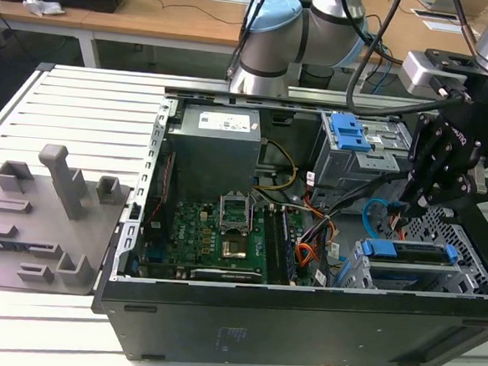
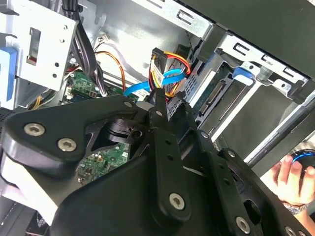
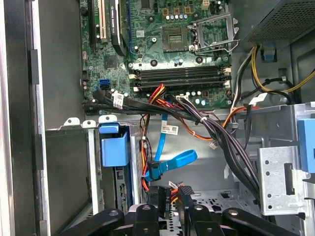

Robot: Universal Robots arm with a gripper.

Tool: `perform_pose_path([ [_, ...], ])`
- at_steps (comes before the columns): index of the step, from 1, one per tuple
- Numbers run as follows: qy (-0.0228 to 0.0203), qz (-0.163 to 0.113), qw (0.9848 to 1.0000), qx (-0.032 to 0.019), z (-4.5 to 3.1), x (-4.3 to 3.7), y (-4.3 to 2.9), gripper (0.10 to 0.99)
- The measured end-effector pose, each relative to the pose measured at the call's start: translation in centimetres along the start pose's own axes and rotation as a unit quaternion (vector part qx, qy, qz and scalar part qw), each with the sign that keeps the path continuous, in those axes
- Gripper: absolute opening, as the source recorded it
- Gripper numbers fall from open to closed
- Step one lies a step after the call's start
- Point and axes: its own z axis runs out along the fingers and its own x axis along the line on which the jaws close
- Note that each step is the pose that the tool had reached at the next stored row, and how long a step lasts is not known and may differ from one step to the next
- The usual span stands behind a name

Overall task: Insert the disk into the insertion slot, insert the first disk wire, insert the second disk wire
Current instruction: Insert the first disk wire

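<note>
Table: slatted pale metal table (image 1: 82, 105), bearing everything listed here.
Room: wooden desks (image 1: 172, 15) behind the table, with cables lying on them.
Fixture: grey moulded fixture (image 1: 49, 211) with upright blocks, at the exterior view's left, just beside the case.
Case: black computer case (image 1: 301, 321) lying on its side, open upward.
Power supply: grey box (image 1: 213, 151) in the far part of the case.
Motherboard: green board (image 1: 224, 228) on the case floor, also seen in the first wrist view (image 3: 167, 54).
Robot arm: silver and pale-blue arm (image 1: 275, 43) rising behind the case.
Taller cage: grey metal cage with a blue bracket (image 1: 348, 132) on top.
Wire bundle: orange, red, yellow and black wires (image 1: 306, 254) between motherboard and cages.
Second disk wire: light-blue looped cable (image 1: 369, 210) (image 3: 172, 162) (image 2: 142, 88); its dark end lies close to the gripper.
Gripper: black gripper (image 1: 418, 204) (image 3: 169, 194) (image 2: 161, 101) above the insertion slot, amid the wires; whether it grasps anything cannot be told.
Disk: disk (image 1: 408, 251) sits inside the insertion slot (image 1: 442, 226) at the exterior view's right, blue carrier edge showing.
Person: a hand (image 2: 288, 179) outside the case, in the second wrist view.
</note>
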Motion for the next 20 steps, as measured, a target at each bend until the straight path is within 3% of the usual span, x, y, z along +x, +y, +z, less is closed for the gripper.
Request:
perform_pose_path([
  [1,0.0003,0.0,1.0,0.0,0.0,0.0,0.0,0.302],
  [3,0.0011,0.0,1.0,0.0001,0.0,0.0,0.0,0.161],
  [9,0.003,0.0,1.0,0.0002,0.0,0.0,0.0,0.161],
  [12,0.0031,0.0,1.0,-0.0002,-0.02,-0.04,-0.5,0.161],
  [15,0.0031,0.0,1.0,-0.0003,-0.02,-0.03,-0.55,0.161],
  [20,0.0031,0.0,1.0,-0.0002,0.01,0.78,-0.62,0.161],
])
